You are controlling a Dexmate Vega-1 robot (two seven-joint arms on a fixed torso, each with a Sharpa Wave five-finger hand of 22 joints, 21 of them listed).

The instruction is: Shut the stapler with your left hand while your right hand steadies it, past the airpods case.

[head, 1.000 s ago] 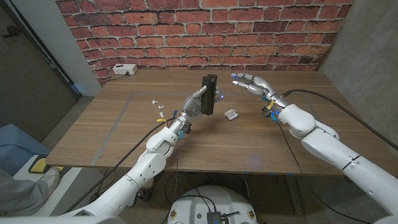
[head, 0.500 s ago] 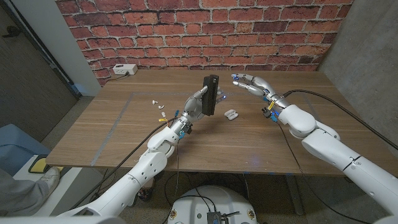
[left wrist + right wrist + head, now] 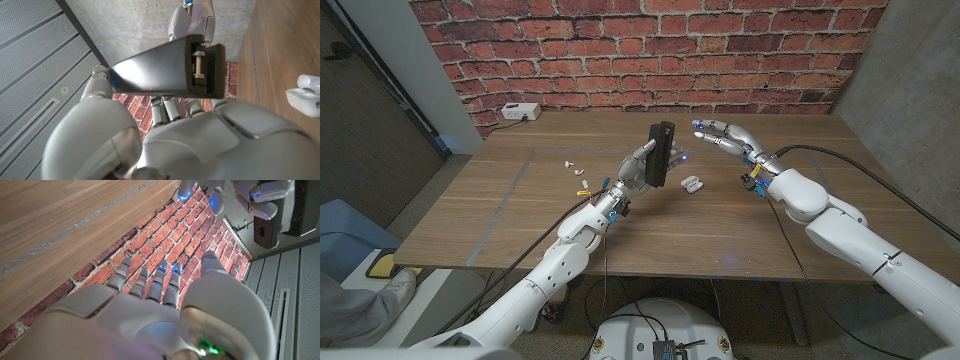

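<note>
My left hand [image 3: 637, 166] grips a black stapler [image 3: 661, 153] and holds it upright above the middle of the table. The left wrist view shows the stapler [image 3: 165, 70] end-on over my left hand [image 3: 175, 137], its hinge pin visible. My right hand [image 3: 722, 133] hangs open to the right of the stapler, fingers stretched toward its top with a small gap between. The right wrist view shows my right hand [image 3: 150, 310], and beyond its fingertips the stapler [image 3: 306, 205]. A white airpods case [image 3: 692, 184] lies open on the table below the stapler, also seen as the airpods case [image 3: 304, 88].
Three small white pieces [image 3: 572, 166] lie left of my left hand. A white box [image 3: 521, 112] sits at the table's back left corner by the brick wall [image 3: 650, 50]. The wooden table [image 3: 520, 230] has bare room at the front.
My left hand has carried the stapler slightly to the right, toward my right hand. The right hand's fingers have stayed where they were.
</note>
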